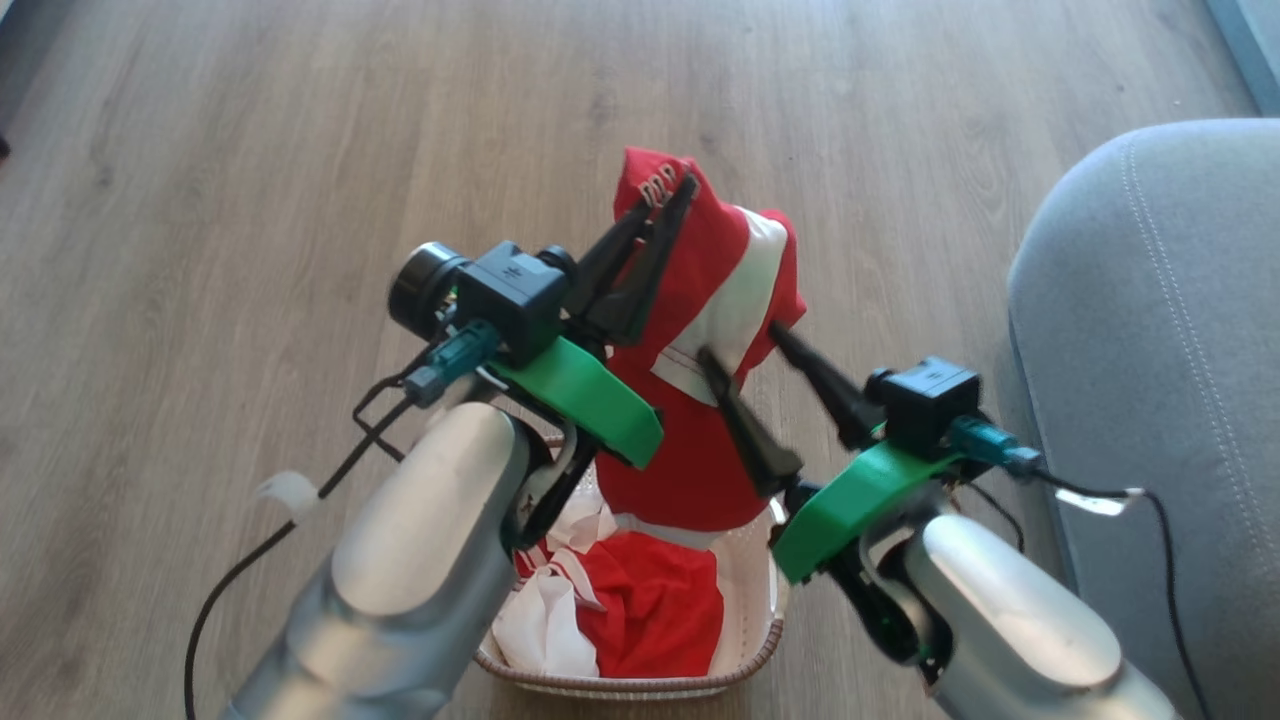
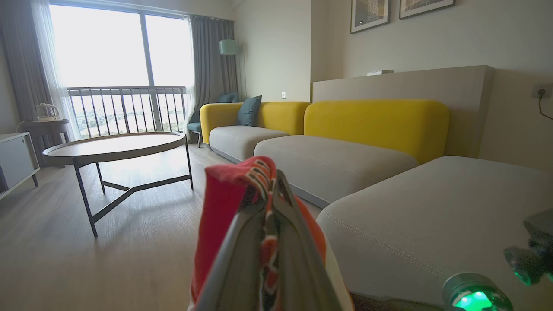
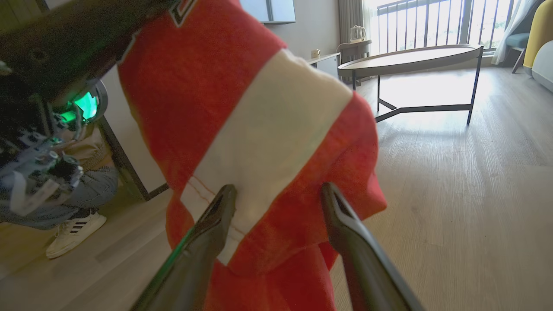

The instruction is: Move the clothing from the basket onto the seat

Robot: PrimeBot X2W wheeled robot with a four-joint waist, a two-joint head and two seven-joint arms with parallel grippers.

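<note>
Left claw (image 1: 678,195) is clamped shut on the striped trim at the top of the red jersey (image 1: 700,270), holding it up so that the cloth hangs straight down from the fingertips. Right claw (image 1: 742,342) stands wide open and grips nothing. It has both fingers pointing at the face of the hanging jersey, level with its white panel. Whether the tips touch the cloth cannot be told.

Floor (image 1: 250,150), pale wood, spreads beneath and beyond both claws. Seat (image 1: 1150,330), grey with a double line of pale stitching along its rounded edge, lies to the right of the right claw, near it but apart. Basket (image 1: 640,688) sits on the floor below both claws, between the two forearms, with its brown rim showing along the near edge. Inside it, under the lifted jersey, lies more red and white clothing (image 1: 620,600) in a loose heap. In the right wrist view a person's white shoe (image 3: 75,233) rests on the floor to the left of the right claw, beyond the hanging cloth.
</note>
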